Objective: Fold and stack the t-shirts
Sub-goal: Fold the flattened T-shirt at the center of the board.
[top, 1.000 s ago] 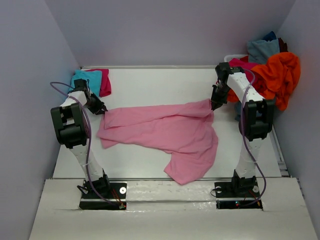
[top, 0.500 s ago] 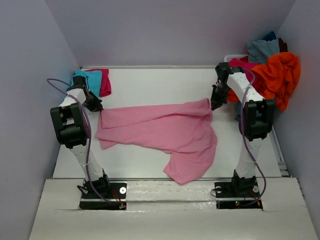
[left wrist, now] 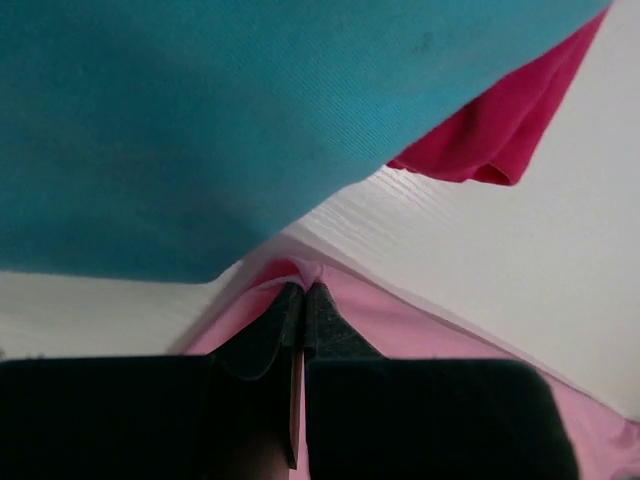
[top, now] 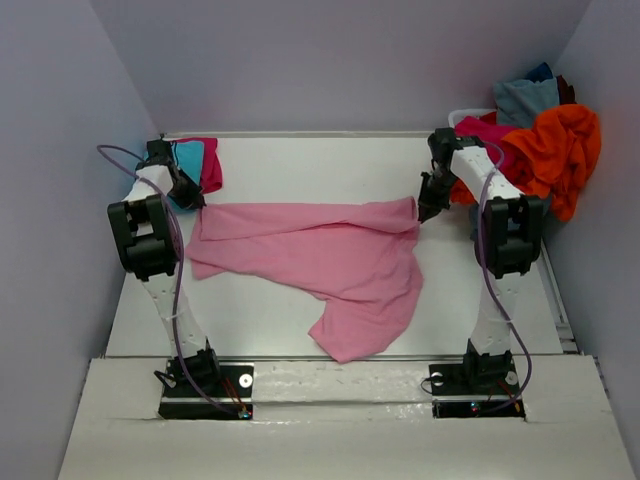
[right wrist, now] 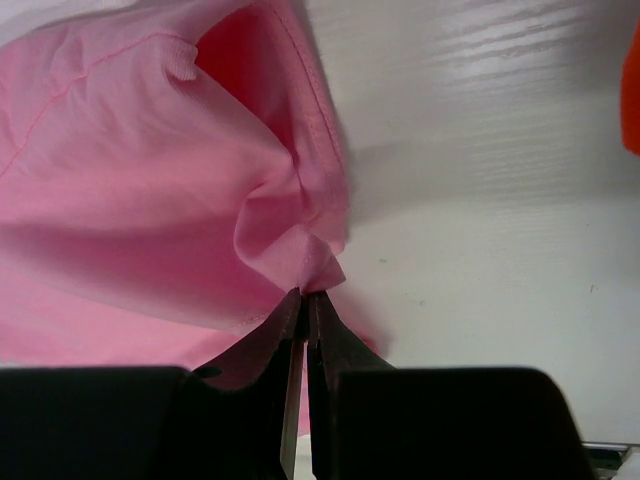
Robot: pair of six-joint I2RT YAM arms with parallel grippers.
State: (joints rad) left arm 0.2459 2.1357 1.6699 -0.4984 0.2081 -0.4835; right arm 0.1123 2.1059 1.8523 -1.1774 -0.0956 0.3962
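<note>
The white table [top: 300,160] is mostly taken up by the light pink t-shirt [top: 320,255], stretched across the middle between the two arms. Its far edge is pulled fairly straight, while the right-hand part sags toward the near edge in a loose flap. That flap looks like the main worry: if the arms lift or fold from here, it could drag and bunch, and the fold would come out crooked. On the far right the unfolded heap, an orange shirt [top: 560,150] in front with a grey-blue shirt [top: 525,98] behind, sits just beside the right arm, so a wide swing might snag it. In the far left corner the turquoise shirt [top: 190,158] lies on the magenta shirt [top: 210,170], and the left gripper [left wrist: 303,295] is right up against that stack; a pull that way could shove it. Both grippers are pinched tight on only a small tuft of pink cloth, the right gripper [right wrist: 305,300] on a puckered bit of hem, so either pinch could slip under more tension
</note>
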